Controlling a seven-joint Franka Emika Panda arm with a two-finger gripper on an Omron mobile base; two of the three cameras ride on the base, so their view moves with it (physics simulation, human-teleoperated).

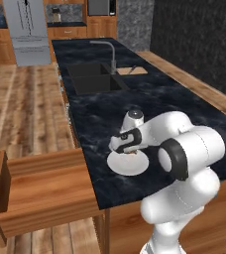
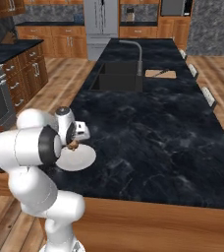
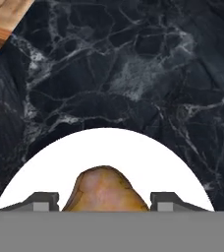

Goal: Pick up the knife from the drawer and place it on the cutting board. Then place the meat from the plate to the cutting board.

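Golden-brown and rounded, the meat sits right under the hand camera, bracketed by the two dark fingertips, one on either side and close against it. The gripper is down on the white plate, which rests on the dark marble counter near its front edge, and the jaws look drawn in onto the meat, so I judge the grasp made, though the lump has not left the plate and the exact contact is hidden at the bottom of the hand view. Approaching from straight above makes sense, since it lets the fingers straddle the lump without scraping the plate. Beside the sink, well apart from the plate, lies the cutting board with the knife already across it, so the first half of the task appears done. To the left the drawer stands pulled open, its wooden inside bare of the knife.
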